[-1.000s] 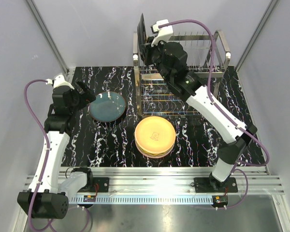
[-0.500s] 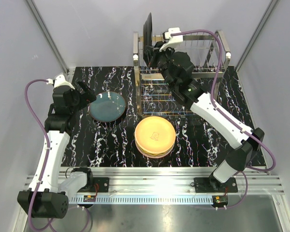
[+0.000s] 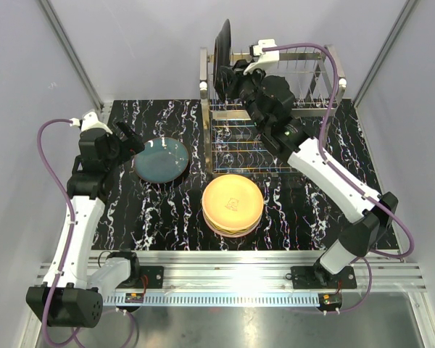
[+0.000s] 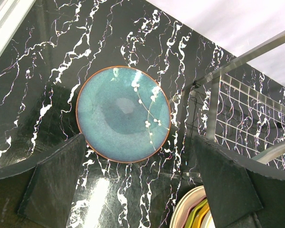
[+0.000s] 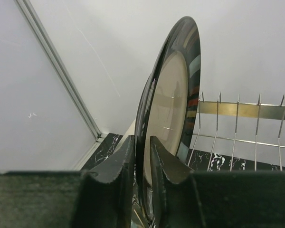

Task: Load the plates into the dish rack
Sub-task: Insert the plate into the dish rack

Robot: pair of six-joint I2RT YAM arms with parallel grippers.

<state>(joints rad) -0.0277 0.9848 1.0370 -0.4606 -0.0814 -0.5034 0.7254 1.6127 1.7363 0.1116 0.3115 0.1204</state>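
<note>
A dark plate (image 3: pixel 222 45) with a cream centre (image 5: pixel 173 95) stands on edge at the left end of the chrome dish rack (image 3: pixel 275 109). My right gripper (image 3: pixel 229 72) straddles its lower rim; the fingers (image 5: pixel 142 140) sit close on both sides, and I cannot tell whether they still press it. A pale blue plate (image 3: pixel 162 159) with a sprig lies flat on the table. My left gripper (image 3: pixel 130 141) hovers just left of it, open and holding nothing (image 4: pixel 140 140). A stack of plates (image 3: pixel 232 203) with an orange-yellow one on top sits in the table's middle.
Upright tines (image 5: pixel 237 110) of the dish rack stand to the right of the dark plate. The stack's rims (image 4: pixel 194 213) show at the bottom right of the left wrist view, near the rack's corner post (image 4: pixel 213 109). Grey walls enclose the black marbled table (image 3: pixel 152 217).
My right arm has carried the dark plate slightly right and set it more upright over the rack's left end. The left arm has not moved.
</note>
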